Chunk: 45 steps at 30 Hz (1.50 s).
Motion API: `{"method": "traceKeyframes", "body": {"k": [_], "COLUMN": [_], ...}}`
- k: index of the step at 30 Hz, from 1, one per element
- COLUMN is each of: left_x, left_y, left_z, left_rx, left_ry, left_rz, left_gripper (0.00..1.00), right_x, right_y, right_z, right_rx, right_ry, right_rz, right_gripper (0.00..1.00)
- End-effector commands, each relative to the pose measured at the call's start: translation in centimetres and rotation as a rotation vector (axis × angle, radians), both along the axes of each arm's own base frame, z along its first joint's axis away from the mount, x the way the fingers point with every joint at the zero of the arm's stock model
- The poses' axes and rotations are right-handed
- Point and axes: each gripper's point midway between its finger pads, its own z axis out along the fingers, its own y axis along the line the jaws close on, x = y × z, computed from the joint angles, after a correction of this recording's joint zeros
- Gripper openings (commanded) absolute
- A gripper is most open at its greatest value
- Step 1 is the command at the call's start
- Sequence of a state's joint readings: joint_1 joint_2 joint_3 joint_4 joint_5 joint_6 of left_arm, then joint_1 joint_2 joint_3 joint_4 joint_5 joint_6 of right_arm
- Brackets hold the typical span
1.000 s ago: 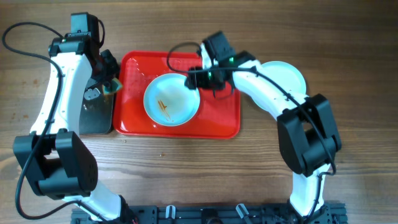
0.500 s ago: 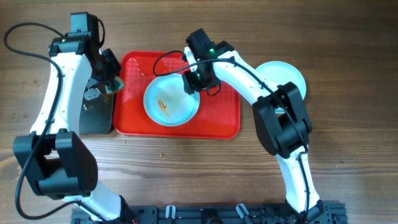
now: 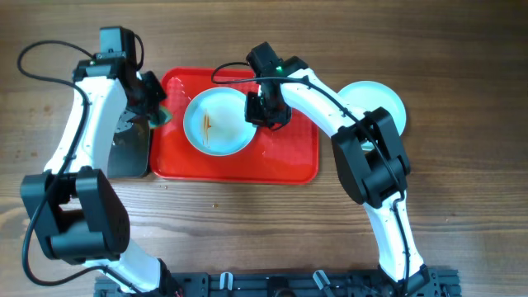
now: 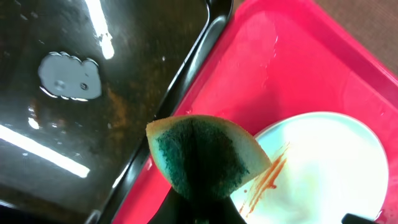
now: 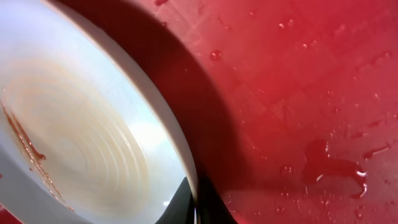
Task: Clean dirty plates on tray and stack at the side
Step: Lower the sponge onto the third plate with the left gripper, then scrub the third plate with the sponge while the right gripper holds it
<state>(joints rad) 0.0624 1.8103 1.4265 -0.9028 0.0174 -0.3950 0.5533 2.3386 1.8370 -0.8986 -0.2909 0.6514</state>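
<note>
A pale-blue plate (image 3: 217, 122) with an orange-brown smear (image 3: 207, 125) lies on the red tray (image 3: 289, 157). In the right wrist view it stands tilted, with shadow under its rim. My right gripper (image 3: 262, 107) is shut on the plate's right rim; the thin rim sits between the dark fingertips of the right gripper (image 5: 195, 202). My left gripper (image 3: 157, 111) is shut on a yellow-green sponge (image 4: 205, 152), over the tray's left edge beside the plate (image 4: 329, 168). A second plate (image 3: 381, 99) rests on the table at the right, partly behind my right arm.
A black tray (image 3: 128, 153) lies against the red tray's left side, wet, with a small puddle (image 4: 68, 78). Water droplets dot the red tray (image 5: 311, 93). Cables loop along both arms over the wooden table.
My right gripper has closed on the plate's rim and the plate has shifted left and back. My left gripper with the sponge has moved slightly right, towards the plate.
</note>
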Motion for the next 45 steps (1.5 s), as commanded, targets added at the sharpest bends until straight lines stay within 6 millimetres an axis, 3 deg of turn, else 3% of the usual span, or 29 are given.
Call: {"method": "traceKeyframes", "body": {"k": [1, 2, 5, 6, 7, 11, 13, 18, 23, 27, 30, 33, 36, 41, 45], "left_x": [0.1, 0.6, 1.5, 1.8, 2.2, 3.0, 3.4, 3.1, 1.8, -1.2, -4.6, -5.9, -4.4, 0.9, 3.7], "left_y": [-0.8, -1.2, -2.3, -2.9, -3.7, -6.6, -7.8, -8.2, -8.4, -10.9, -13.4, -14.6, -14.4, -11.9, -7.4], "left_z": [-1.4, -1.6, -1.8, -1.8, -1.9, -3.0, -4.7, -9.0, -11.4, -11.3, -10.7, -10.3, -10.6, -11.1, -10.9], "left_rx": [-0.061, -0.079, -0.066, -0.056, -0.046, -0.027, -0.025, -0.021, -0.028, -0.158, -0.297, -0.345, -0.31, -0.145, 0.11], "left_ry": [-0.008, -0.03, -0.073, -0.09, -0.103, -0.12, -0.106, -0.027, 0.049, 0.121, 0.187, 0.204, 0.166, 0.059, -0.015], "left_rz": [-0.007, -0.018, -0.1, -0.141, -0.186, -0.299, -0.327, -0.368, -0.428, -0.597, -0.765, -0.836, -0.783, -0.458, -0.155], "left_gripper": [0.04, 0.04, 0.04, 0.04, 0.04, 0.04, 0.04, 0.04, 0.04, 0.04, 0.04, 0.04, 0.04, 0.04, 0.04], "right_x": [-0.7, -0.6, -0.6, -0.5, -0.4, -0.4, -0.4, -0.2, -0.1, 0.0, 0.1, 0.1, 0.1, 0.1, 0.1], "right_y": [-1.1, -1.1, -0.6, -0.4, -0.4, -0.4, -0.4, -0.3, -0.2, -0.1, 0.0, 0.0, 0.0, 0.0, 0.1], "right_z": [-2.0, -2.0, -1.8, -1.7, -1.7, -1.7, -1.7, -1.7, -1.7, -1.6, -1.6, -1.6, -1.6, -1.6, -1.6], "right_rx": [-0.054, -0.051, -0.02, -0.012, -0.013, -0.012, -0.012, -0.007, -0.003, 0.001, 0.004, 0.005, 0.005, 0.008, 0.01], "right_ry": [0.037, 0.024, 0.005, -0.002, -0.004, -0.008, -0.01, -0.021, -0.027, -0.028, -0.035, -0.035, -0.035, -0.034, -0.036], "right_rz": [-0.01, 0.021, 0.083, 0.095, 0.095, 0.101, 0.107, 0.116, 0.117, 0.118, 0.118, 0.118, 0.118, 0.118, 0.118], "right_gripper": [0.17, 0.26, 0.28, 0.22, 0.07, 0.04, 0.05, 0.04, 0.04, 0.04, 0.05, 0.04, 0.04, 0.04, 0.04]}}
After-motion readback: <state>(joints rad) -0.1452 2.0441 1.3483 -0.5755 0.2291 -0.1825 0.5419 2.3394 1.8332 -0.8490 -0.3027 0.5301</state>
